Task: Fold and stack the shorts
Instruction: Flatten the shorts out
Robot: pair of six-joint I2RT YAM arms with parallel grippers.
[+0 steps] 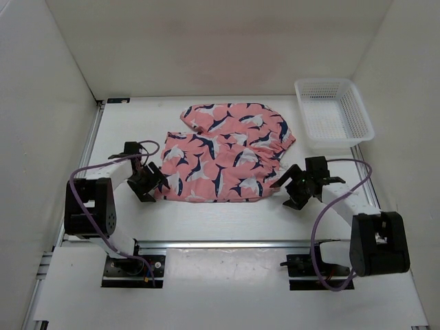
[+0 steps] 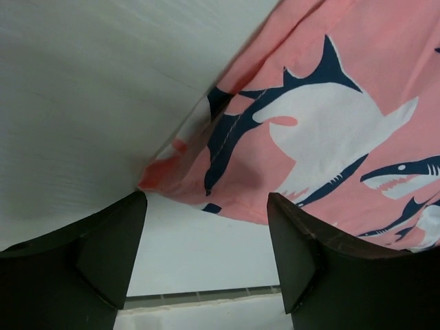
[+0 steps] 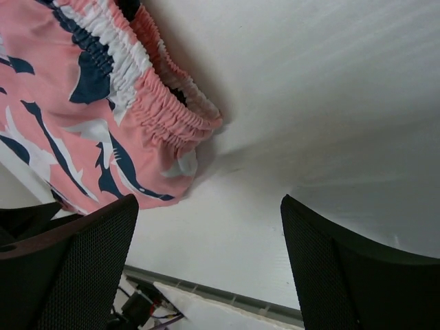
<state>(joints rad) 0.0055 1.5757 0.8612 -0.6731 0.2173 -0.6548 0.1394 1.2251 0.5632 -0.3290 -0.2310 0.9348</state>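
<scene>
Looking from the top external view, the shorts (image 1: pixel 223 152) are seen spread flat on the table (image 1: pixel 206 220), about mid-table and between the two arms. Their long axis is judged to run left to right, with the leg hems toward the left arm and the gathered waist toward the right arm. The left gripper (image 1: pixel 148 182) is placed at the near-left corner of the fabric; the right gripper (image 1: pixel 295 184) has one fingertip over the near-right edge. Both arms are therefore judged near the fabric. A white basket (image 1: pixel 333 113) is seen at the far right, close beside the cloth.

From the left wrist view, the jaws are shown spread wide with the cloth's corner between them. The hem corner (image 2: pixel 161 180) is found close to the left fingertip, and the cloth widens away from there. No contact with the fabric can be made out.

From the right wrist view, the jaws are likewise shown released and empty. The elastic waistband (image 3: pixel 172 103) lies ahead and toward the left finger, and the left fingertip is seen over the edge of the cloth. A short advance toward that corner is judged necessary before any pinch for folding can be made.
</scene>
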